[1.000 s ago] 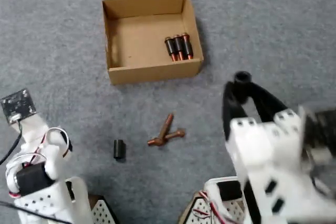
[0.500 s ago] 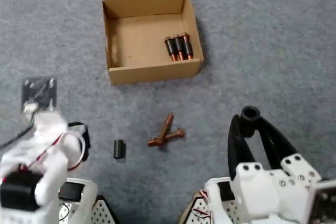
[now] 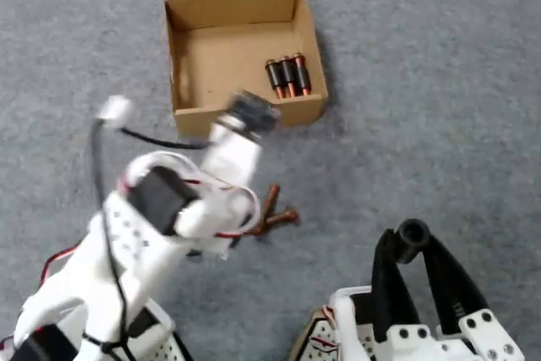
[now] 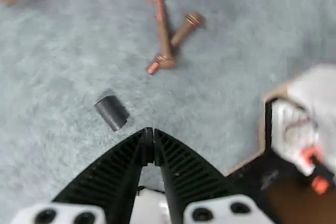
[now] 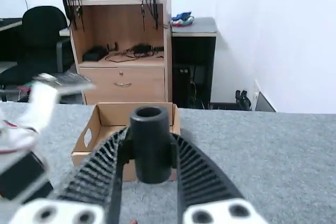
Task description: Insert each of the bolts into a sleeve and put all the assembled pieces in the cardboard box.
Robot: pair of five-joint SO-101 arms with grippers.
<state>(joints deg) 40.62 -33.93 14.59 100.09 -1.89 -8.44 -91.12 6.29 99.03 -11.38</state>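
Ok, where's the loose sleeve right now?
Left wrist view: the loose sleeve lies on the carpet just ahead of the left gripper, with the two crossed bolts farther on.

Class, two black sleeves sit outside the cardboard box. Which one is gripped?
The upright sleeve clamped in the right gripper. The other sleeve lies loose on the grey table, near the shut left gripper.

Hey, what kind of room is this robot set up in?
Probably an office or a lab workroom: a black office chair and a wooden cabinet with cables on its shelf stand behind the grey-covered table.
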